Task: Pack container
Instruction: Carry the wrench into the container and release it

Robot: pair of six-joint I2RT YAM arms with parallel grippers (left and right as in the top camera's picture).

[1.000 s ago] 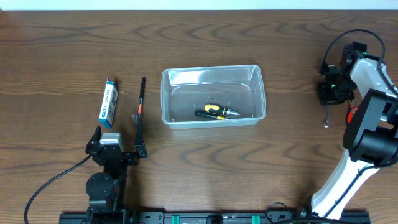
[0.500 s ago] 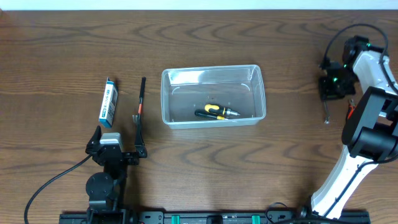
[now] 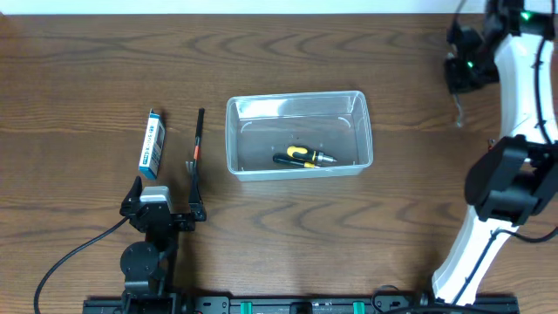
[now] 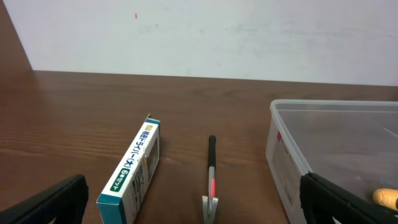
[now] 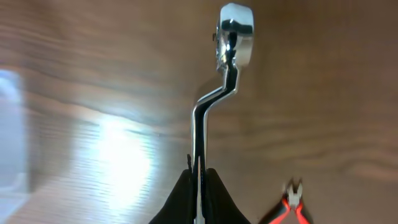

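Right hand (image 5: 198, 171) is clenched on the shaft of a chrome offset wrench (image 5: 234, 37), whose round head sticks out past the fingertips. In the overhead view this hand (image 3: 462, 74) now sits near the far right corner of the bench (image 3: 392, 227). A second ago it was lower in the picture, level with the container's near half. It has since travelled away along the right side with the wrench hanging from it. Nothing else on the bench has shifted.

Left hand (image 3: 166, 209) is released, its fingers spread wide, low at the near left of the bench. It has kept that place and that spread.

The container (image 3: 261, 139) stands at the middle of the bench, well apart from both hands. It is a clear, shallow rectangular bin with rounded corners and a rimmed edge, and its floor is plain grey. From the left wrist camera its left wall (image 4: 286, 162) rises at the right of the picture.

Counted: one container, with two yellow-and-black screwdrivers (image 3: 303, 158) lying in its near half. One blue-and-white box (image 3: 153, 144) lies left of it. One slim black tool with a red band (image 3: 197, 148) lies between the box and the container, touching neither. One wrench is in the right hand. One pair of red-handled pliers (image 5: 291, 205) shows on the wood in the right wrist view.
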